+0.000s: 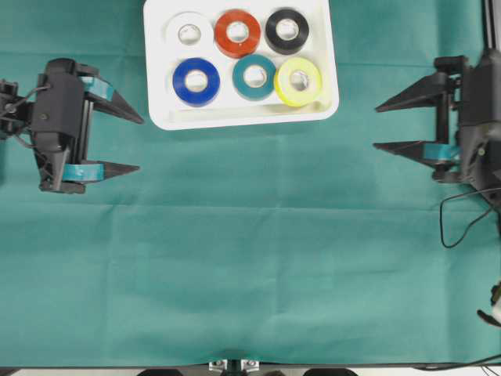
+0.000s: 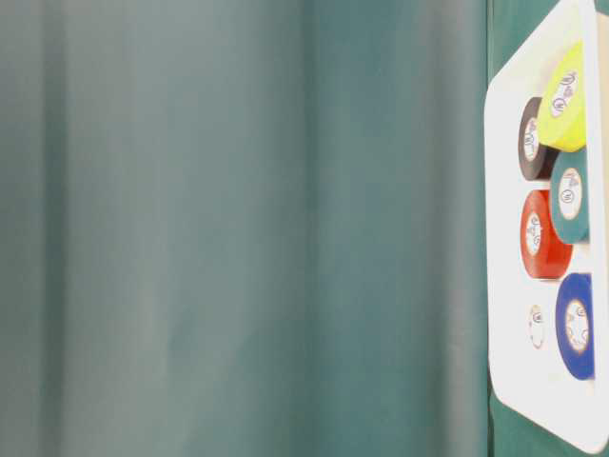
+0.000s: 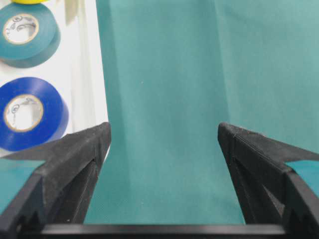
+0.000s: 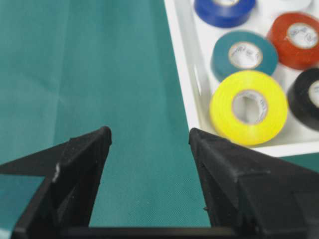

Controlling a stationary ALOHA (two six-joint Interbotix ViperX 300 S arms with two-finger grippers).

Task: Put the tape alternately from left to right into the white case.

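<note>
- The green cloth (image 1: 250, 266) is covering the whole work surface, lying flat with faint fold lines running across it.
- The white case (image 1: 156, 110) is sitting at the far middle of the cloth, between the two arms; all six rolls are lying flat inside it in two rows of three.
- The left gripper (image 1: 141, 145) is standing to the left of the case, close beside it, with its fingers spread wide and nothing between them; they are pointing towards the centre of the table.
- The right gripper (image 1: 376, 126) is standing to the right of the case, clear of it, with its fingers parted and holding nothing; they are pointing inward towards the left gripper.
- Far row, left to right in the overhead view: the white roll (image 1: 189, 34), the red roll (image 1: 238, 33) and the black roll (image 1: 286, 30) are lying side by side, the red one appearing to touch its neighbours.
- Near row, left to right: the blue roll (image 1: 196, 81), the teal roll (image 1: 254, 77) and the yellow roll (image 1: 298, 81) are lying in line; the yellow is pressing against the teal and sitting close to the case's right-hand wall, slightly tilted.
- From the right wrist view, the yellow roll is lying nearest that gripper, just inside the case corner.
- From the left wrist view, the blue roll is lying nearest that gripper, just inside the rim.
</note>
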